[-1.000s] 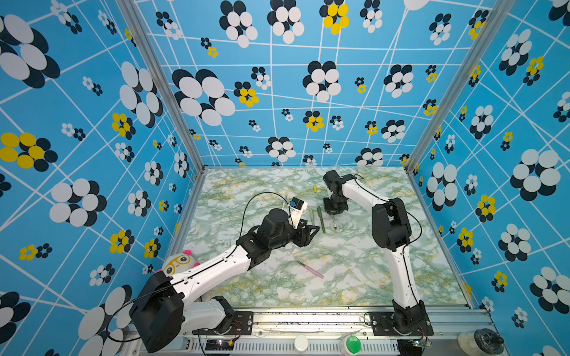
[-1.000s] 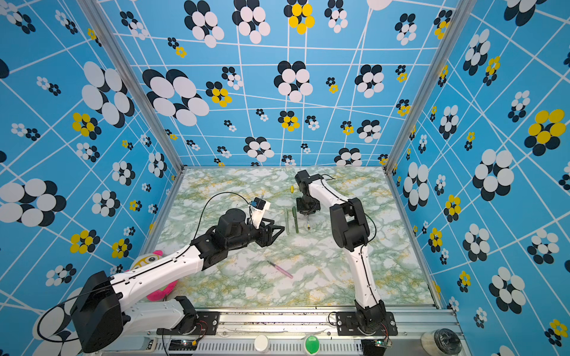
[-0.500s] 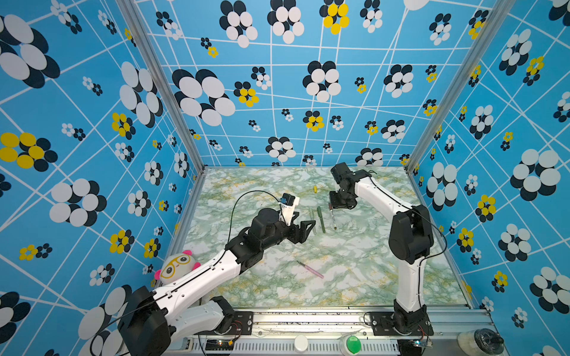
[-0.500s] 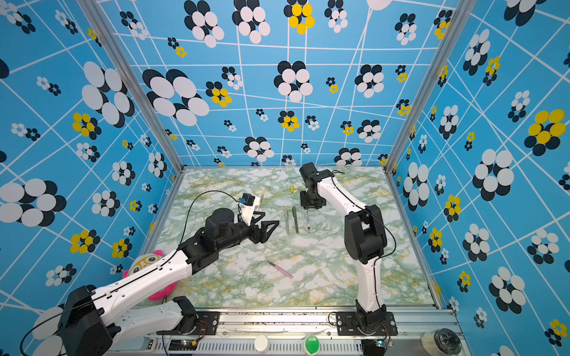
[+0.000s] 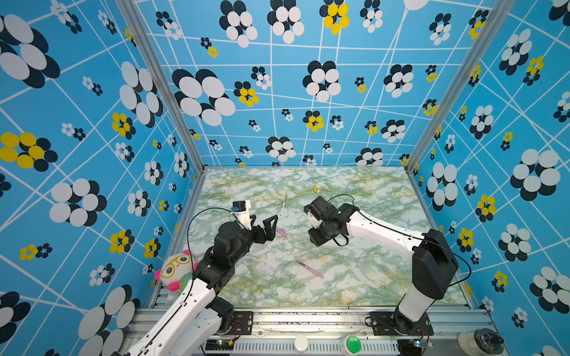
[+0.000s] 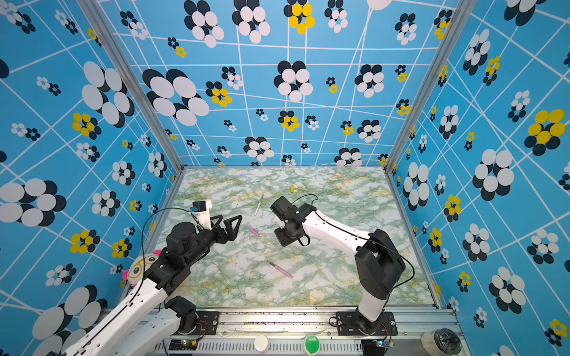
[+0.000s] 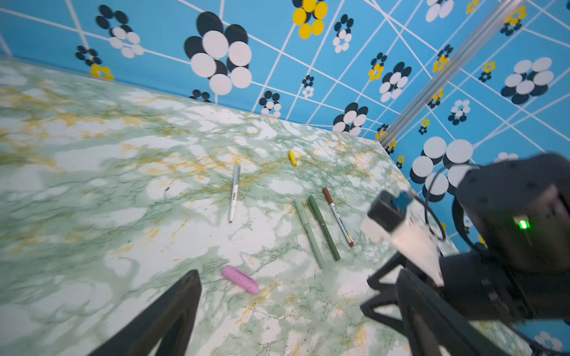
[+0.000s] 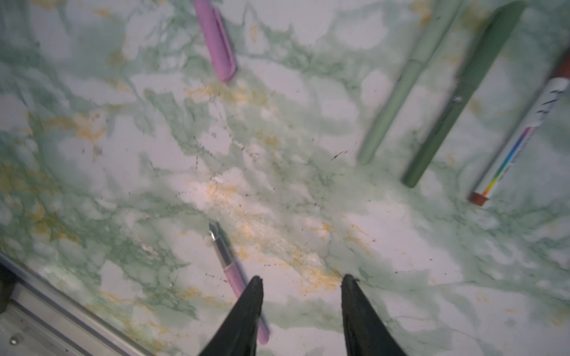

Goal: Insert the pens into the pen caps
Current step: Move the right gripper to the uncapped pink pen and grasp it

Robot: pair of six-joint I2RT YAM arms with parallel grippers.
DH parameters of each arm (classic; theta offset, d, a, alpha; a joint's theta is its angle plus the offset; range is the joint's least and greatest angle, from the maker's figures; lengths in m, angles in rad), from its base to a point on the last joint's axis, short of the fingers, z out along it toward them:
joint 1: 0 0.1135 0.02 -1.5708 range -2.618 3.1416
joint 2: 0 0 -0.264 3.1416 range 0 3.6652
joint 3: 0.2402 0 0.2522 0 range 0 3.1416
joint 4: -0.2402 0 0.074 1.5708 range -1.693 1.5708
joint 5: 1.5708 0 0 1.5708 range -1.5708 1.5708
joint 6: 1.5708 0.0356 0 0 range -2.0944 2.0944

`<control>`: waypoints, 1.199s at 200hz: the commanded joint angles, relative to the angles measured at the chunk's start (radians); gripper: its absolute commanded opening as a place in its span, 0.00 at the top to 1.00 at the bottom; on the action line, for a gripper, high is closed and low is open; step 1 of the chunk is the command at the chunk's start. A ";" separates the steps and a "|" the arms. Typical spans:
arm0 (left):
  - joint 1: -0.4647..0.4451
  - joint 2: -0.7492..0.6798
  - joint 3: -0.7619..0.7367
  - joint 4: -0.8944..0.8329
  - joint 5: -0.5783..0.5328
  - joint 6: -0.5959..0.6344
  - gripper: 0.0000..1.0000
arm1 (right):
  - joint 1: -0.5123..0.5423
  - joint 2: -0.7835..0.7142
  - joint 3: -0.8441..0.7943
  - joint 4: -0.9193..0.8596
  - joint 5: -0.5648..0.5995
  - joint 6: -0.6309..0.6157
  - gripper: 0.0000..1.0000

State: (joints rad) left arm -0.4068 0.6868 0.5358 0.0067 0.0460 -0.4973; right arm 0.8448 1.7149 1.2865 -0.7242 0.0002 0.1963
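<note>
With my left gripper (image 5: 266, 219) spread wide and my right gripper (image 8: 302, 279) parted, both empty, I'd pinch the pink pen (image 5: 310, 269) (light, stiff, slick, likely to roll) mid-barrel, lying on the table (image 5: 364, 277) apart from the pink cap (image 5: 281, 231).

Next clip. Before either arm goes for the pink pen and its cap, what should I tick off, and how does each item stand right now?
1. The left gripper is open and empty: ok.
2. The right gripper is open and empty: ok.
3. The pink cap lies free, nothing on it: ok.
4. The pink pen is uncapped, nib showing, lying alone: ok.
5. Which end of the pink cap is the open one: cannot tell.
6. Every pair joined: not ok; the white pen and yellow cap lie apart too.
</note>
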 commanded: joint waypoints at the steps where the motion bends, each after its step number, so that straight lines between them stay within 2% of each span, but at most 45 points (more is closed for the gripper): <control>1: 0.065 -0.069 -0.034 -0.045 0.044 -0.057 0.01 | 0.058 -0.063 -0.081 0.078 -0.037 -0.006 0.54; 18: 0.101 -0.111 -0.054 -0.031 0.093 -0.064 0.01 | 0.101 -0.070 -0.135 0.109 -0.058 0.016 0.53; 48: 0.116 -0.130 -0.062 -0.034 0.107 -0.081 0.01 | 0.151 -0.031 -0.167 0.131 -0.060 0.032 0.52; 88: 0.118 -0.109 -0.063 -0.004 0.168 -0.100 0.01 | 0.208 0.067 -0.124 0.112 -0.027 0.018 0.54; 152: 0.118 -0.099 -0.062 0.007 0.194 -0.102 0.01 | 0.248 0.159 -0.064 0.063 0.034 -0.011 0.57; 240: 0.120 -0.074 -0.051 0.009 0.195 -0.090 0.01 | 0.256 0.188 -0.065 0.067 0.035 0.003 0.74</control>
State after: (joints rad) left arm -0.2981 0.6106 0.4831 -0.0109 0.2222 -0.5919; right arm 1.0912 1.8767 1.2076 -0.6243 0.0177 0.1944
